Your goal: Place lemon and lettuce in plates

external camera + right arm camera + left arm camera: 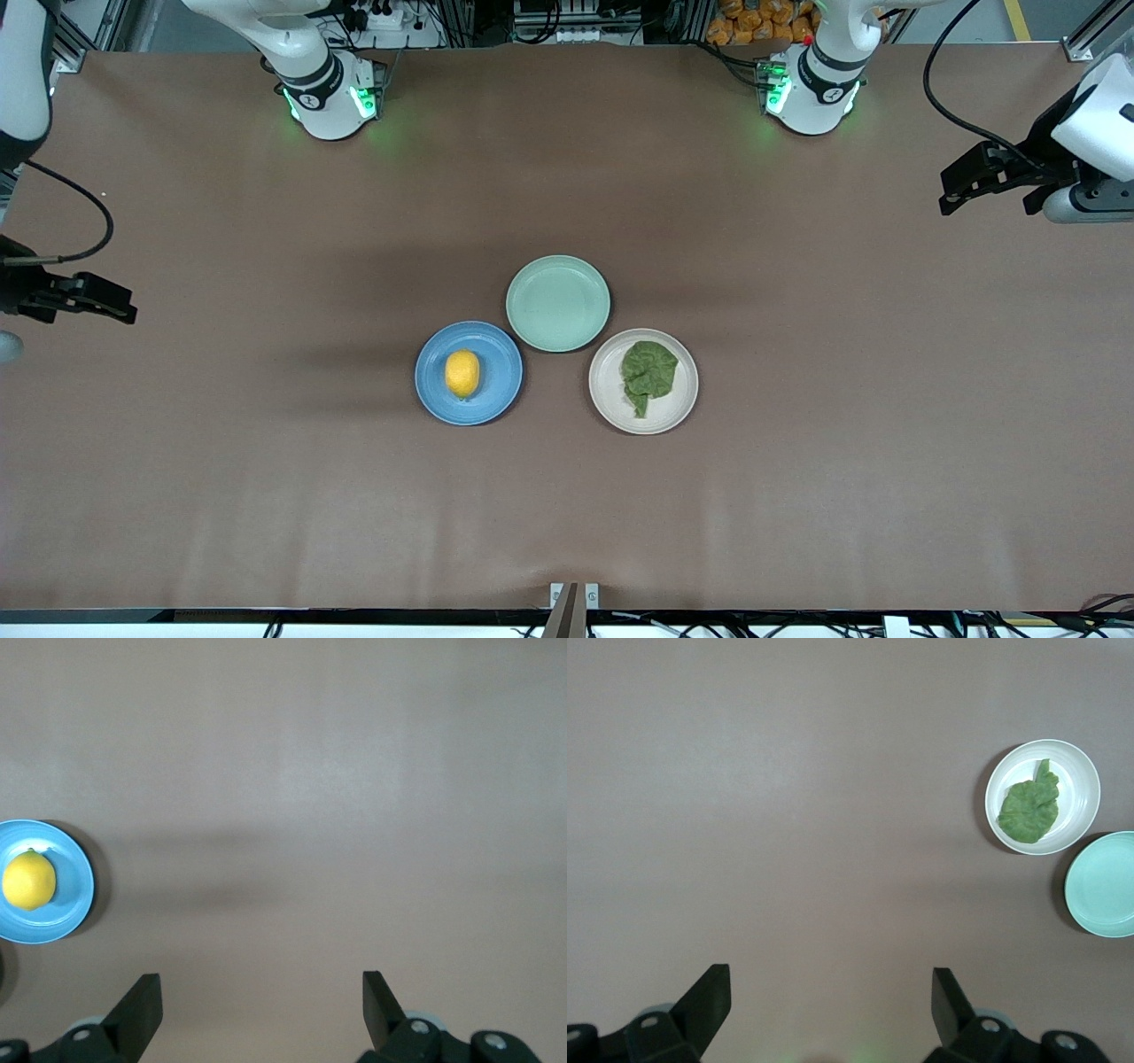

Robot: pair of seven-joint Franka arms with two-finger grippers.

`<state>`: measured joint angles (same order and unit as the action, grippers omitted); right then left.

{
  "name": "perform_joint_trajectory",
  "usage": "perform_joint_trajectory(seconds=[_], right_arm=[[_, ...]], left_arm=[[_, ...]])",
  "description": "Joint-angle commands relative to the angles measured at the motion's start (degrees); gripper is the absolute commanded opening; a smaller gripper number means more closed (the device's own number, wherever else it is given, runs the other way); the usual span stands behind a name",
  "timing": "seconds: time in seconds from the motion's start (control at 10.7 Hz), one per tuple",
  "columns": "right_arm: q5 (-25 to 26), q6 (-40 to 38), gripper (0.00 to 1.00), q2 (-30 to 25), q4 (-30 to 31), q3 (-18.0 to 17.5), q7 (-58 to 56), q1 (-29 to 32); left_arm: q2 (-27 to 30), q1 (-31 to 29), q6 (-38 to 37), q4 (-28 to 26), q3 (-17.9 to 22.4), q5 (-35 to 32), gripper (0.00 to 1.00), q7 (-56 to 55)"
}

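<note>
The smooth oval lemon (462, 373) lies on the glossy blue plate (500, 390), the wrinkly lettuce (648, 375) on the cream plate (611, 400), both well apart from the left gripper (950, 193) and right gripper (120, 307), each with fingers spread wide over bare table ends.

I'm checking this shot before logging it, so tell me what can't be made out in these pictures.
- Underside of the lemon: hidden against the blue plate, all views.
- What lies under the lettuce on the cream-white plate: covered by the leaf.
- Mint-green plate: cut by the left wrist view's edge.
- Right claw and left claw: arms cut off at the front view's edges.
</note>
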<state>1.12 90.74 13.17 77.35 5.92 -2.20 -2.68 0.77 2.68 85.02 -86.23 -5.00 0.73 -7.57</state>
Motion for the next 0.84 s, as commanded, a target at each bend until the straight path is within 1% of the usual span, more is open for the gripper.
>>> perform_joint_trajectory(seconds=[0.0, 0.19, 0.47, 0.66, 0.75], right_arm=[[-0.1, 0.8, 1.0, -5.3, 4.4, 0.7, -0.3, -0.7], [-0.2, 0.8, 1.0, -7.6, 5.3, 0.7, -0.3, -0.7], [-0.4, 0.9, 1.0, -12.8, 11.3, 0.6, -0.3, -0.7], [-0.3, 1.2, 1.0, -13.9, 12.9, 0.6, -0.3, -0.7], [-0.1, 2.7, 1.0, -14.1, 12.9, 0.5, -0.4, -0.7]], left_arm=[[-0.5, -0.3, -1.1, 1.5, 0.1, 1.6, 1.0, 1.8], [-0.4, 0.0, -1.2, 1.5, -0.3, 1.3, 1.0, 1.8], [-0.4, -0.1, -1.2, 1.5, -0.4, 1.6, 1.0, 1.8], [-0.4, -0.1, -1.2, 1.5, -0.4, 1.9, 1.0, 1.7], [-0.3, 0.0, -1.2, 1.5, -0.4, 1.9, 1.0, 1.2]])
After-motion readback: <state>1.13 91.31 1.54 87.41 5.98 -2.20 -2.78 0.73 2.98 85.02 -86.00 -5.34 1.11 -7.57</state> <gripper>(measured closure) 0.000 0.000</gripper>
